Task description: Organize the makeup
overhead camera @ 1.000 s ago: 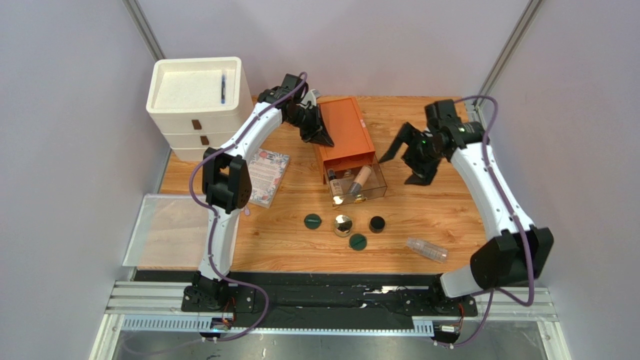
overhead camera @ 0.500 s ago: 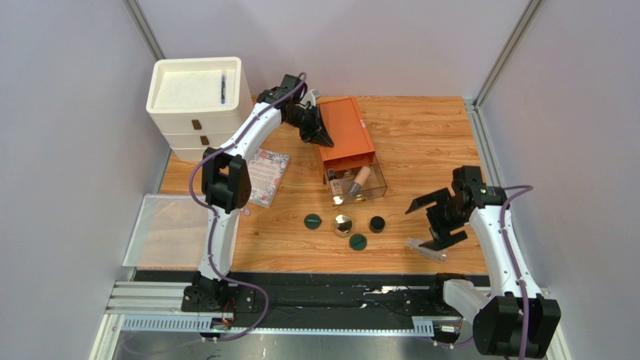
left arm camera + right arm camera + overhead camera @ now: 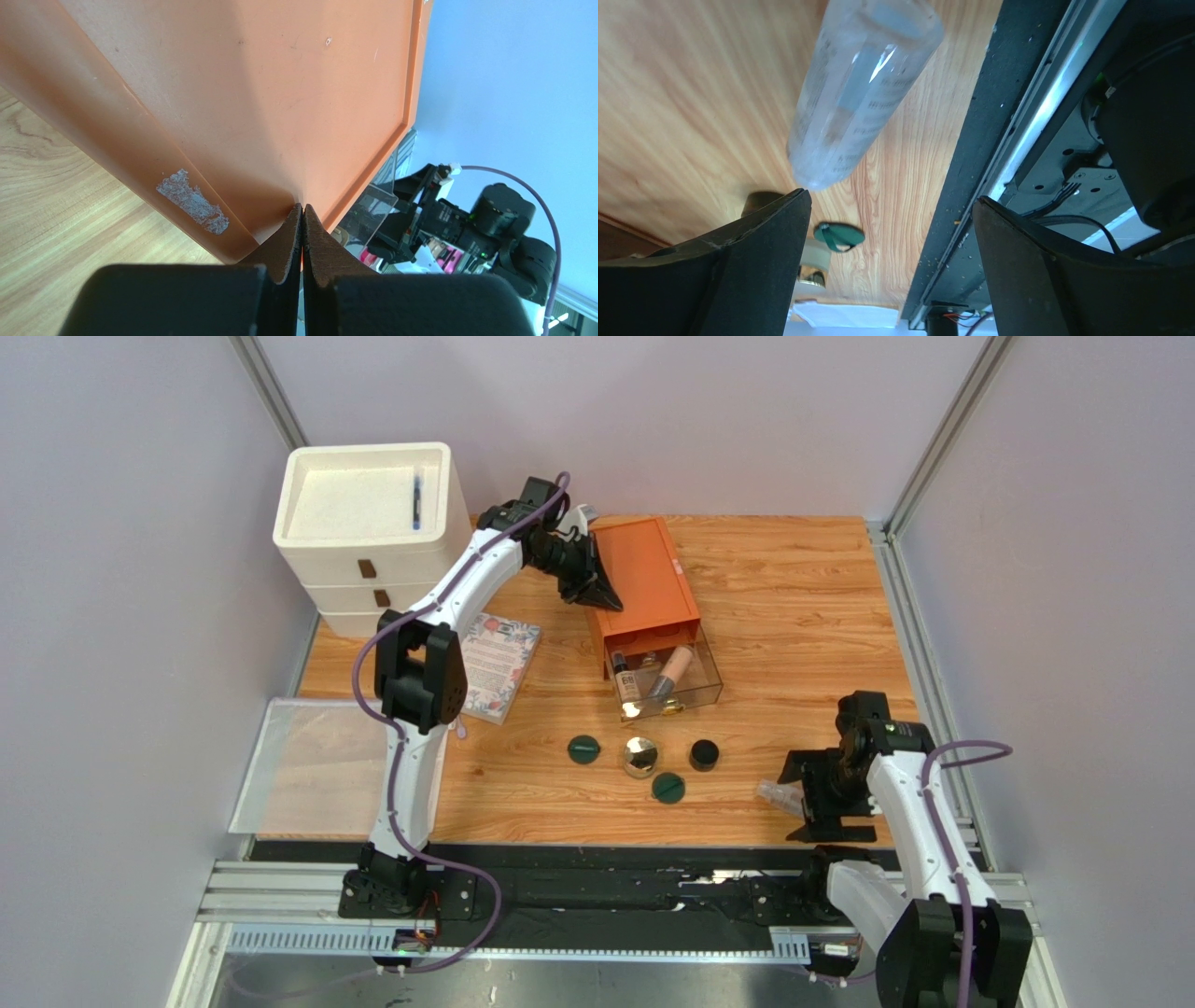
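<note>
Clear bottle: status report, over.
Right tool open, clear plastic bottle lying just ahead, ungripped. Left tool shut, tips at orange-brown drawer box. Nothing blocking bottle.

Robot test cell, laboratory type. Fittings: one left arm (image 3: 421,651) and one right arm (image 3: 919,819), white with black joints, bolted side by side to a black base strip (image 3: 603,861) and a slotted aluminium rail (image 3: 281,896) at the near edge of a wood-grain table (image 3: 800,588). Purple cable (image 3: 974,746) runs loose along each arm. Enclosure: plain pale wall panels (image 3: 126,616) on three sides, joined by bare metal corner posts (image 3: 954,420). Staged props: white drawer unit (image 3: 368,532), orange drawer box (image 3: 645,581), clear tray (image 3: 302,763).
</note>
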Available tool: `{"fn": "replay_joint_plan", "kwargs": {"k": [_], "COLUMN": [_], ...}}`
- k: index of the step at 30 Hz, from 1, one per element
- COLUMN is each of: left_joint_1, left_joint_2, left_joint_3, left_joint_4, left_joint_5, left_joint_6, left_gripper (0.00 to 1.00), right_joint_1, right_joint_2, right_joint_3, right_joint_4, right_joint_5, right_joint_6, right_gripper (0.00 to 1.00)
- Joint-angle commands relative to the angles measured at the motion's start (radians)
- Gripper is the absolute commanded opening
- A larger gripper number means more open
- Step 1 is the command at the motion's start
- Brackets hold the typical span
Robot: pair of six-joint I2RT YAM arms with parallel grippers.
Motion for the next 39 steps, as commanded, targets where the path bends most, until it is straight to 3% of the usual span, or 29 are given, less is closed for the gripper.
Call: {"fn": "replay_joint_plan", "kwargs": {"k": [1,13,14,15,17,18,19,26,33,39], "left_joint_1": [0.007,0.015,0.016,0.018,0.021,0.022,0.022,0.036,0.039,0.039], "left_joint_2": [-0.003,0.017,0.017,0.02,0.021,0.025,0.025,0.025,0.028,0.032], "left_joint_3": [-0.024,-0.009,-0.006,-0.006,0.004,0.007,0.013,0.016,0.02,0.025], "left_joint_4": [-0.038,-0.038,-0.039,-0.039,-0.041,-0.042,-0.046,-0.056,-0.058,-0.059], "left_joint_5": [-0.051,-0.031,-0.029,-0.029,-0.026,-0.026,-0.026,-0.029,-0.026,-0.023], "left_joint_6": [0.053,0.062,0.062,0.062,0.062,0.062,0.064,0.073,0.067,0.062], "left_gripper": [0.0,0.0,0.0,0.0,0.0,0.0,0.0,0.0,0.0,0.0], "right_joint_1": [-0.024,-0.057,-0.06,-0.06,-0.064,-0.066,-0.067,-0.067,-0.047,0.054], "right_joint_2": [0.039,0.269,0.28,0.292,0.322,0.333,0.343,0.421,0.416,0.439], "right_joint_3": [-0.06,-0.036,-0.034,-0.034,-0.028,-0.023,-0.017,0.153,0.479,0.751], "right_joint_4": [0.077,0.23,0.237,0.247,0.269,0.273,0.284,0.286,0.206,0.18], "right_joint_5": [0.026,0.069,0.072,0.075,0.081,0.086,0.086,0.164,0.239,0.232], "right_joint_6": [0.09,0.06,0.057,0.051,0.034,0.028,0.008,-0.12,-0.218,-0.287], "right_gripper": [0.88,0.71,0.63,0.41,0.24,0.05,0.0,0.0,0.0,0.0]}}
